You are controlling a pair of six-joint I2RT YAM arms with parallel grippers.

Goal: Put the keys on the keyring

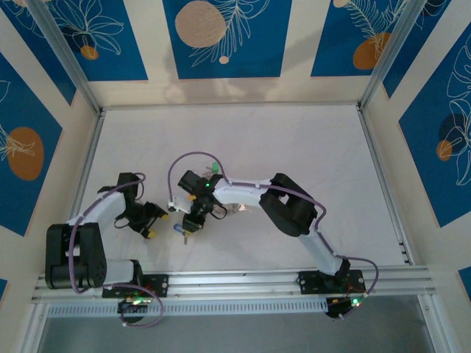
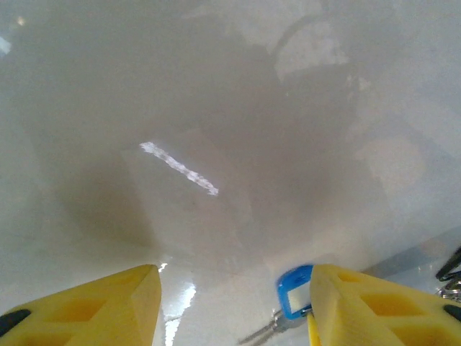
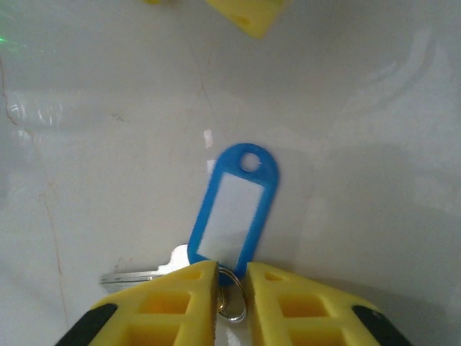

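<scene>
A key with a blue plastic tag point(image 3: 234, 213) lies on the white table, its metal blade point(image 3: 137, 272) pointing left. My right gripper point(image 3: 230, 277) is closing on the small split ring at the tag's lower end. In the top view this gripper point(image 1: 193, 219) is left of the table's middle, towards the front, with the blue key point(image 1: 180, 229) just below it. My left gripper point(image 2: 234, 303) stands open just left of it, and the blue tag point(image 2: 294, 292) lies beside its right finger point(image 2: 360, 303). A small green tag point(image 1: 213, 169) lies behind the right wrist. The keyring is visible in the right wrist view.
The white table point(image 1: 294, 147) is bounded by metal rails and patterned walls. A yellow fingertip of the left gripper point(image 3: 248, 14) shows at the top of the right wrist view, close to the blue tag. Purple cables point(image 1: 199, 156) loop over the right arm.
</scene>
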